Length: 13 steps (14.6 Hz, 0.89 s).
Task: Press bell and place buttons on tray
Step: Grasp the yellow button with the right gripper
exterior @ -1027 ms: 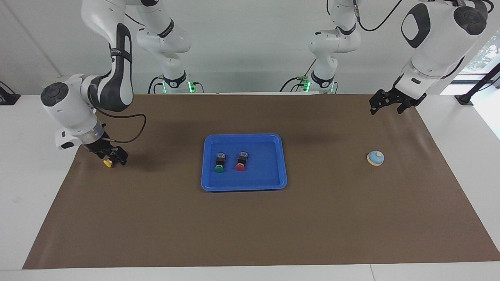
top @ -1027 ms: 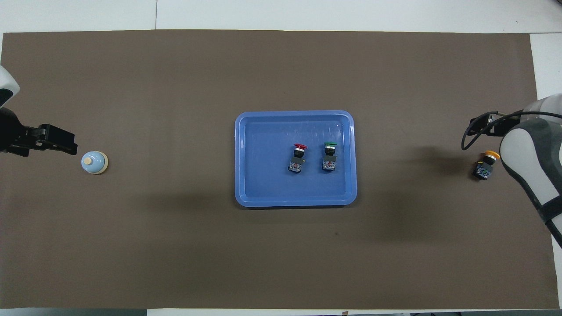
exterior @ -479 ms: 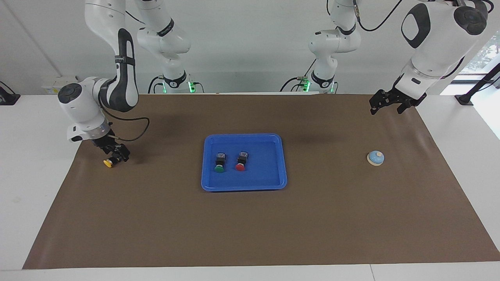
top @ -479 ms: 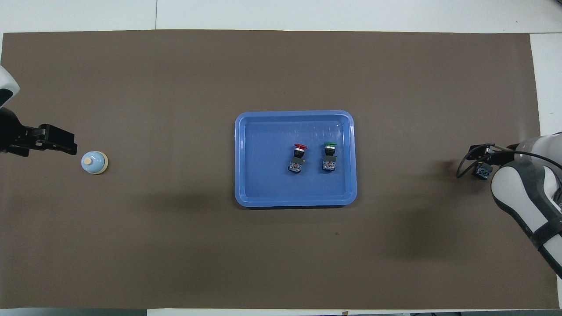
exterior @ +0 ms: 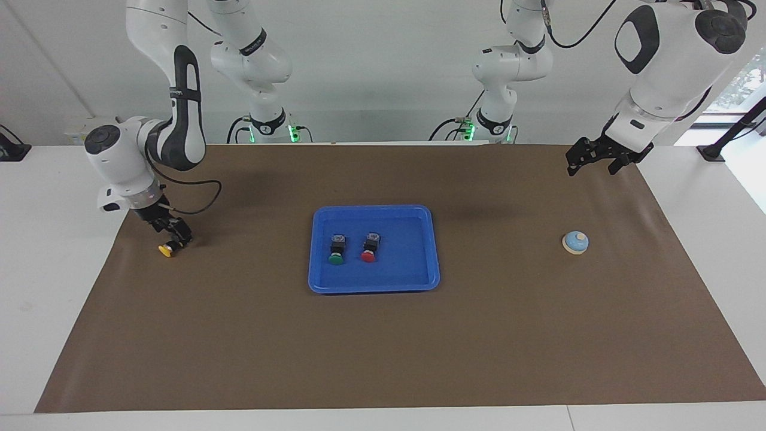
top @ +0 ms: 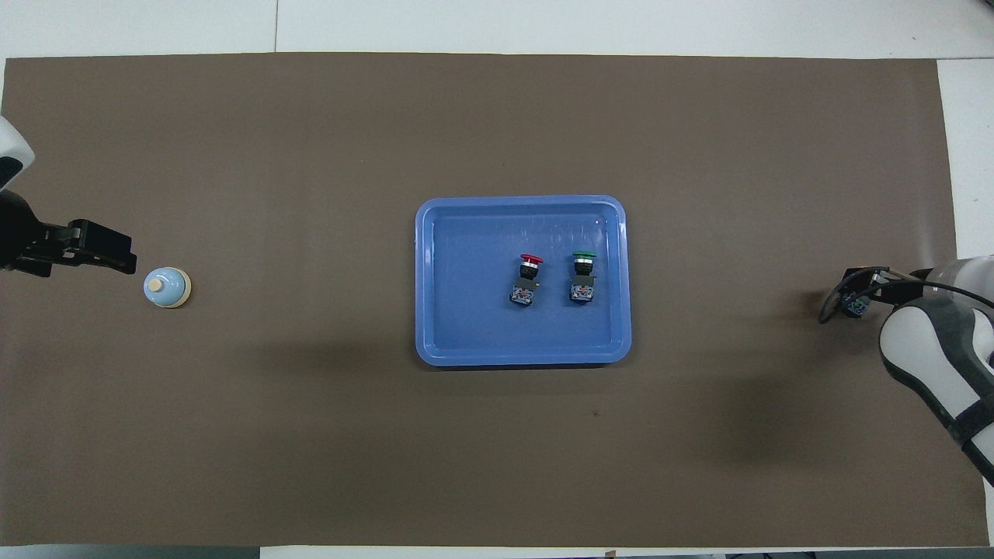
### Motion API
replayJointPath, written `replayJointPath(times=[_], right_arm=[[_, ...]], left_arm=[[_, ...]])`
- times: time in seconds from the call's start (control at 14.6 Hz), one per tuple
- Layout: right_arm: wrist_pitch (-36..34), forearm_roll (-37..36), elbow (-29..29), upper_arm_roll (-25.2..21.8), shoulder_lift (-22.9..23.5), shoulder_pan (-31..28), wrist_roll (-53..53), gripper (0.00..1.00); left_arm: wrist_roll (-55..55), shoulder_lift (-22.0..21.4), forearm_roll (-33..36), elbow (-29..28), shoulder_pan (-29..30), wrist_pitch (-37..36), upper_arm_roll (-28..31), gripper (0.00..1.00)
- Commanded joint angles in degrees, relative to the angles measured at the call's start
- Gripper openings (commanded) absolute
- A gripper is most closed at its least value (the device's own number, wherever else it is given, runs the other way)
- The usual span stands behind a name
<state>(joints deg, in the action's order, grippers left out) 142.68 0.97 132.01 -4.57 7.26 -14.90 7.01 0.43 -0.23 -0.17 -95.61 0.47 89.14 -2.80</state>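
You are seeing the green button [exterior: 336,258] and red button [exterior: 368,255] sitting in the blue tray [exterior: 432,248], while the right gripper [exterior: 173,237], jaws apart, is straddling the yellow button [exterior: 164,250] on the mat and the left gripper [exterior: 593,160] is waiting spread wide over the mat, with the bell [exterior: 575,242] unpressed as far as shown.

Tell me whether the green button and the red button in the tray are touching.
Apart. The overhead view shows a strip of bare blue tray floor between the red button and the green button; the facing view agrees.
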Motion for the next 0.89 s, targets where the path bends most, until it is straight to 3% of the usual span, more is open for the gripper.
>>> replayJointPath(times=[0.0, 0.07, 0.14, 0.27, 0.48, 0.82], right_arm=[[1.90, -0.44, 0.71, 0.87, 0.91, -0.92, -0.60, 0.81], [1.90, -0.44, 0.71, 0.96, 1.26, -0.66, -0.51, 0.73], [1.90, -0.44, 0.53, 0.88, 1.35, -0.31, -0.51, 0.59], [1.73, -0.35, 0.27, 0.96, 1.44, -0.04, -0.16, 0.00], [-0.38, -0.35, -1.30, 1.31, 1.44, 0.92, -0.60, 0.00], [-17.21, -0.27, -13.23, 1.49, 1.09, 11.18, 6.76, 0.00]], left_arm=[[-0.43, -0.56, -0.71, 0.33, 0.32, -1.17, -0.01, 1.00], [-0.43, -0.64, -0.71, 0.33, 0.32, -1.17, -0.01, 1.00], [-0.43, -0.64, -0.71, 0.33, 0.32, -1.17, -0.01, 1.00], [-0.43, -0.64, -0.71, 0.33, 0.32, -1.17, -0.01, 1.00], [-0.43, -0.56, -0.71, 0.33, 0.32, -1.17, -0.01, 1.00], [-0.43, -0.64, -0.71, 0.33, 0.32, -1.17, -0.01, 1.00]])
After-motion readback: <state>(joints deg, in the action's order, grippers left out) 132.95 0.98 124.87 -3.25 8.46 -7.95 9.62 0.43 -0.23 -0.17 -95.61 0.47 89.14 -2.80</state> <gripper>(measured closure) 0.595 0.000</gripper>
